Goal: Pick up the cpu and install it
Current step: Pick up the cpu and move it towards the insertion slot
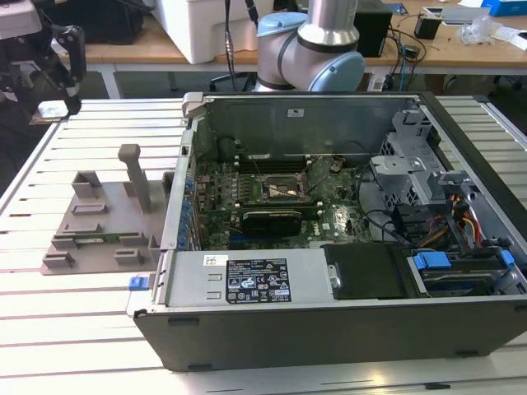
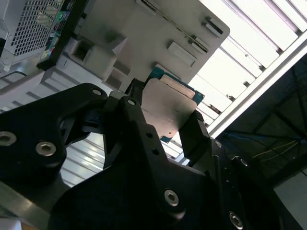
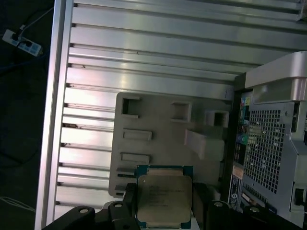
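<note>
One slatted counter is carrying the open case and grey holder; hand is clamping the cpu above it.

Silver-grey tubular arm, with pale blue rounded caps at the joint. Matte black gripper in the second wrist view: angular, layered link plates, pinned with round silver screws and recessed socket bolts; blunt black fingers.

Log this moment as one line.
tool: shut on small flat silver-topped cpu | nearest: grey plastic holder block | installed: no
</note>
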Robot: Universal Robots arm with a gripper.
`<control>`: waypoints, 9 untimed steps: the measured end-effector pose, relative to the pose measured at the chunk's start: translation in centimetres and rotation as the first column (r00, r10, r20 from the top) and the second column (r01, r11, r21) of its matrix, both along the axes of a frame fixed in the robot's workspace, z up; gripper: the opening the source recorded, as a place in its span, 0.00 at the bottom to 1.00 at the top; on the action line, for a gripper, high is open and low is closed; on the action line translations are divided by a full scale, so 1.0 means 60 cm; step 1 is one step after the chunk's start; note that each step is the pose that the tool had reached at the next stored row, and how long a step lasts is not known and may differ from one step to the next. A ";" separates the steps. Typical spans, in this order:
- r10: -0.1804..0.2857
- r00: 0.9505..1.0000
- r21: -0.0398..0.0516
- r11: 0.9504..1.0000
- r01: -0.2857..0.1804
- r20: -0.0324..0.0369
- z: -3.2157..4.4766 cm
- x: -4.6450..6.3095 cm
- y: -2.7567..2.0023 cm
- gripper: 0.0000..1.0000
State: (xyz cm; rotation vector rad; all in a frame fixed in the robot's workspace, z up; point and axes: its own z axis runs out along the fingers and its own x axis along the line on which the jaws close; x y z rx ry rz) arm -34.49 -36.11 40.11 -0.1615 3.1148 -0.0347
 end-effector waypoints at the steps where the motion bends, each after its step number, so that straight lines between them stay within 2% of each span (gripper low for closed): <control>1: 0.000 1.000 0.000 1.000 0.000 0.000 0.000 0.004 0.0000 0.55; 9: 0.000 1.000 -0.002 1.000 0.000 0.000 0.000 0.043 0.0000 0.55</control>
